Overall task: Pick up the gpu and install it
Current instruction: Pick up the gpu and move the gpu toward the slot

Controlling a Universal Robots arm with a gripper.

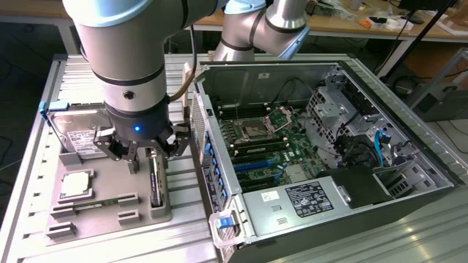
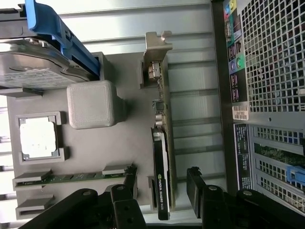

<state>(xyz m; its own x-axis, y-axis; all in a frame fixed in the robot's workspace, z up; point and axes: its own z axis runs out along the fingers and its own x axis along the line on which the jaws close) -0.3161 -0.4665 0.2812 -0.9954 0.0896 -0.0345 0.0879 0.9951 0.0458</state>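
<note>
Grey tray (image 1: pixel 117 181) holds the gpu (image 2: pixel 162 157) on edge beside the case (image 1: pixel 212 159), and the gripper (image 1: pixel 144 155) hangs over it, jaws spread either side and gripping nothing; a clean grasp likely needs the card centred between them and pinched squarely on its flat faces.

Ribbed metal table (image 1: pixel 183 244), grey parts tray (image 1: pixel 117 181) lying on it, open computer case (image 1: pixel 256 82) just beside

A: How's my arm (image 1: pixel 124 55) sitting?
B: I see it reaching steeply down, wrist (image 1: pixel 135 118) vertical, gripper (image 1: pixel 142 155) pointing straight down.
A: Jaws?
B: Spread wide, both fingers (image 2: pixel 202 193) well apart.
</note>
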